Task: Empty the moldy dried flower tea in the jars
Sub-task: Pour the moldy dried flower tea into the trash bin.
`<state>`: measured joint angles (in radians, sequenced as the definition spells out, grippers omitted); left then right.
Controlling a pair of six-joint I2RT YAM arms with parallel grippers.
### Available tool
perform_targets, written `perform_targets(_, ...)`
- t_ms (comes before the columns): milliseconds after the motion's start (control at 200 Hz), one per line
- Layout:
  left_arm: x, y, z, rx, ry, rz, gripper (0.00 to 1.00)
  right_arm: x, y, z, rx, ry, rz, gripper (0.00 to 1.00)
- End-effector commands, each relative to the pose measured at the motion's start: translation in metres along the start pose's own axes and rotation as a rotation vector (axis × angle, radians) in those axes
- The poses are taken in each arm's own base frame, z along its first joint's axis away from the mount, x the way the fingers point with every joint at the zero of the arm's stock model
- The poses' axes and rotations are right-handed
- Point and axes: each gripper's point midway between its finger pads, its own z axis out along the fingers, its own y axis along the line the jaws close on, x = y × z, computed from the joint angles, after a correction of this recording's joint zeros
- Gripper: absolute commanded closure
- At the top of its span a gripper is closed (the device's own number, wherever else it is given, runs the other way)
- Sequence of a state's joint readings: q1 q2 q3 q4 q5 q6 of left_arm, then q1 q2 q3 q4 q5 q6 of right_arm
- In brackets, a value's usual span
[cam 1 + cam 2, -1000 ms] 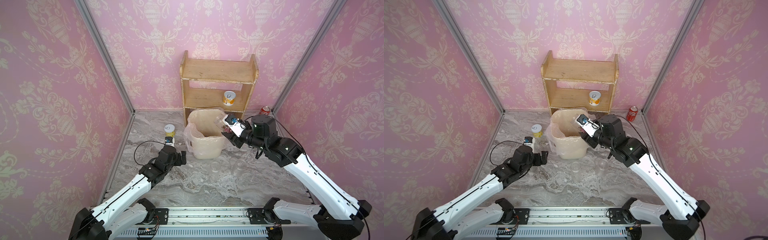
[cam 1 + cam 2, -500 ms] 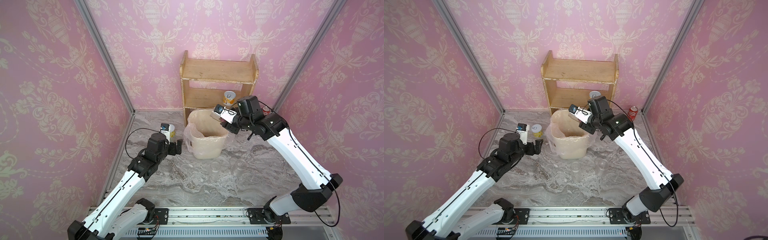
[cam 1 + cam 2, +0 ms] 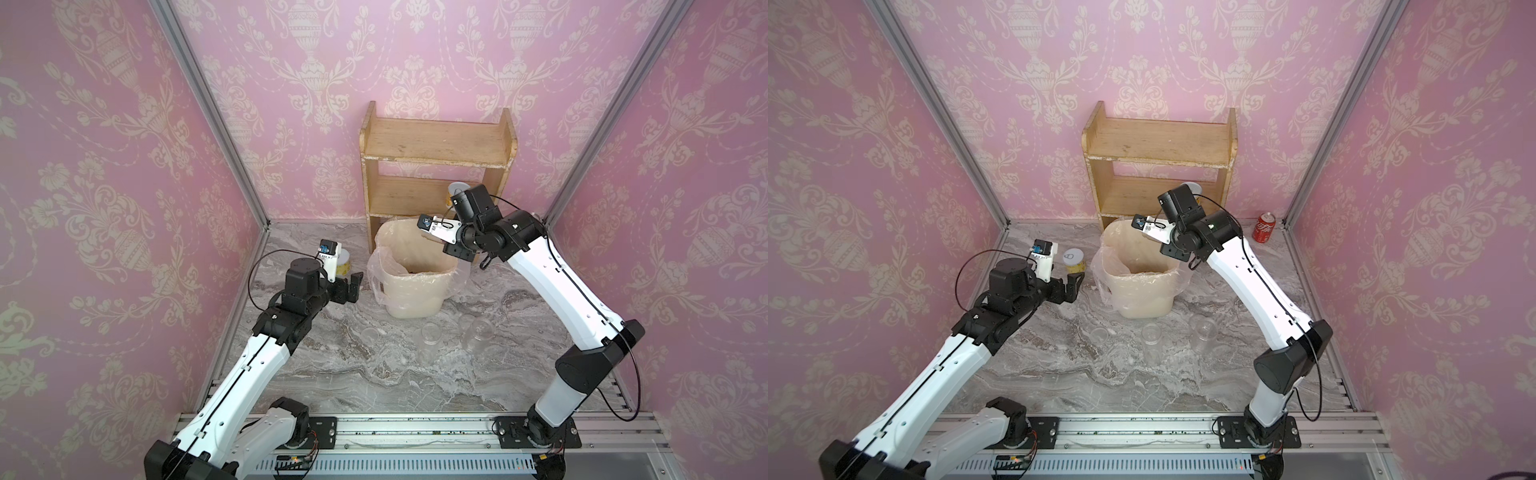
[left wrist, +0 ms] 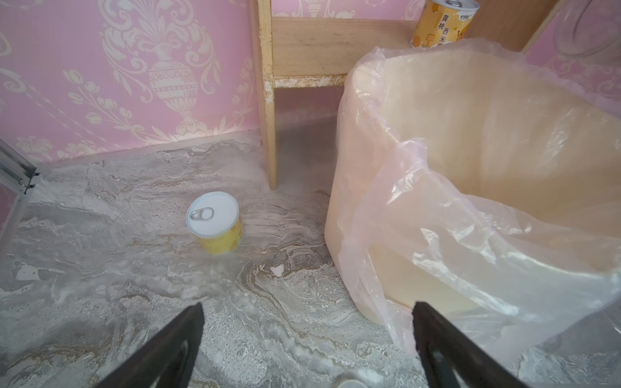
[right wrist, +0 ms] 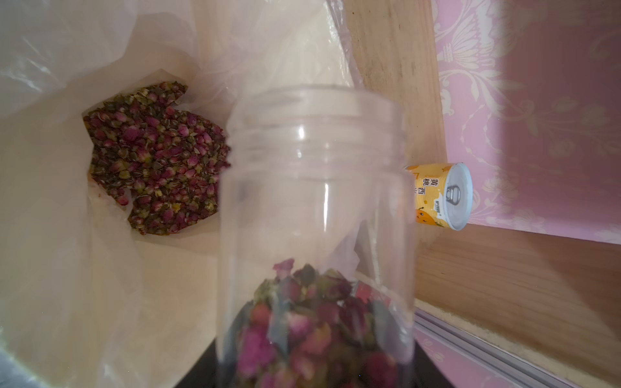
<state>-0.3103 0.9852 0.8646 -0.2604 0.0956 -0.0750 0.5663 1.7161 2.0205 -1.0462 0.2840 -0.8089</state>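
Observation:
In the right wrist view my right gripper (image 5: 316, 369) is shut on a lidless clear jar (image 5: 316, 208). Pinkish-red dried flower tea (image 5: 312, 319) sits at the jar's base by the jaws. The jar's mouth hangs above the lined bin (image 5: 50, 235), where a heap of tea (image 5: 154, 161) lies. In both top views this gripper (image 3: 434, 237) (image 3: 1154, 235) is over the bin's back rim. Two empty clear jars (image 3: 430, 334) (image 3: 478, 330) stand in front of the bin. My left gripper (image 3: 353, 286) (image 4: 307, 305) is open and empty, left of the bin.
A wooden shelf (image 3: 436, 141) stands behind the bin (image 3: 411, 291) with a yellow tin (image 5: 440, 196) on its lower board. Another yellow tin (image 4: 215, 223) stands beyond my left gripper. A red cola can (image 3: 1263, 227) is at the back right. A clear round piece (image 3: 369, 334) lies by the jars.
My right arm has come down a little and carried the jar from the bin's right rim towards its back. My left gripper has moved up and back, nearer the yellow tin, still open.

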Motion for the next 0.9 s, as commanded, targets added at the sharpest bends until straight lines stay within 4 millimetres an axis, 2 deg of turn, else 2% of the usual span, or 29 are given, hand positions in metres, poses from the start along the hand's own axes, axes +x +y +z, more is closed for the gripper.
perform_targets(0,0.003,0.005,-0.001,-0.018,-0.020,0.062,0.01,0.003,-0.010,-0.012,0.060,0.036,-0.073,0.94)
perform_targets(345,0.005,0.011,-0.007,-0.053,-0.060,0.064,0.01,0.004,-0.014,0.002,0.140,0.175,-0.249,0.97)
perform_targets(891,0.006,0.008,-0.008,-0.039,-0.066,0.054,0.01,-0.001,-0.016,0.001,0.183,0.224,-0.418,0.98)
